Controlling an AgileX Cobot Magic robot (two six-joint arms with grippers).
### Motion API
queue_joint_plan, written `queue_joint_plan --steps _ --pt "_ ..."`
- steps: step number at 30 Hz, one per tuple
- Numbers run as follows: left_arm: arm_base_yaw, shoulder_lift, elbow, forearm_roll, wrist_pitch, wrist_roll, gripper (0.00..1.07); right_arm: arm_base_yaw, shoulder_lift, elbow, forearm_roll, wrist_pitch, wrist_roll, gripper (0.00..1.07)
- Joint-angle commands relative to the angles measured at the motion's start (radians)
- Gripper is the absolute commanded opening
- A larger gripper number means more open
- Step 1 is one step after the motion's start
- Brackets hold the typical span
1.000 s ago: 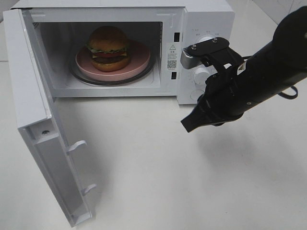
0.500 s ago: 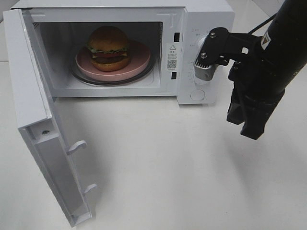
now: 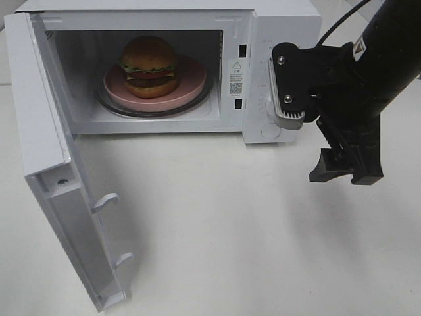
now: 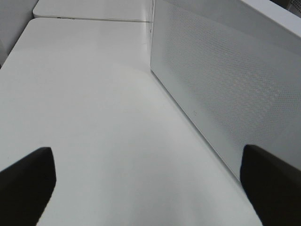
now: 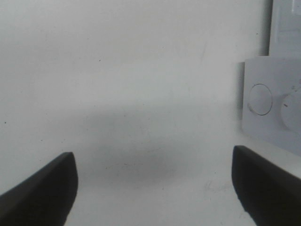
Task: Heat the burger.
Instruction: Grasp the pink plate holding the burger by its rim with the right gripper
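Observation:
The burger [image 3: 148, 66] sits on a pink plate [image 3: 191, 82] inside the white microwave [image 3: 283, 26]. The microwave's door [image 3: 46, 145] stands wide open to the left. My right gripper [image 3: 345, 172] hangs over the table just right of the microwave's control panel, pointing down, open and empty. The right wrist view shows its two fingers wide apart [image 5: 153, 188] above bare table, beside the panel's round button [image 5: 260, 99]. My left gripper [image 4: 146, 188] is open and empty next to a perforated white panel [image 4: 225, 94] of the microwave. It is out of the exterior view.
The door juts toward the table's front left, with two white latch hooks [image 3: 105, 201] on its edge. White table surface [image 3: 217, 224] spreads in front of the microwave. A cable [image 3: 335, 26] runs from the right arm up past the microwave's top right corner.
My right gripper has drawn back to the right from in front of the control panel, swung to point downward, and opened from shut. The burger, the door and the left gripper are unchanged.

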Motion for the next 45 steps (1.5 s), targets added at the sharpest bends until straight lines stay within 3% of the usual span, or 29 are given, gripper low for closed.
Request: queue_joint_plan --steps 1,5,14,18,23,45 --pt "0.002 -0.017 0.001 -0.004 -0.011 -0.006 1.0 0.0 -0.001 -0.005 -0.027 -0.022 0.025 0.95" --pt "0.002 -0.017 0.001 -0.004 -0.011 -0.006 1.0 0.001 -0.001 -0.005 -0.056 -0.051 0.026 0.94" --pt "0.002 -0.017 0.001 -0.004 -0.011 -0.006 1.0 0.109 0.023 -0.013 -0.18 -0.166 0.059 0.92" --pt "0.002 -0.017 0.001 -0.004 -0.011 -0.006 1.0 0.132 0.059 -0.035 -0.18 -0.188 0.059 0.91" --pt "0.002 -0.017 0.001 -0.004 -0.011 -0.006 1.0 0.173 0.139 -0.106 -0.207 -0.226 0.061 0.9" --pt "0.002 -0.017 0.001 -0.004 -0.011 -0.006 1.0 0.197 0.411 -0.364 -0.21 -0.28 0.072 0.87"
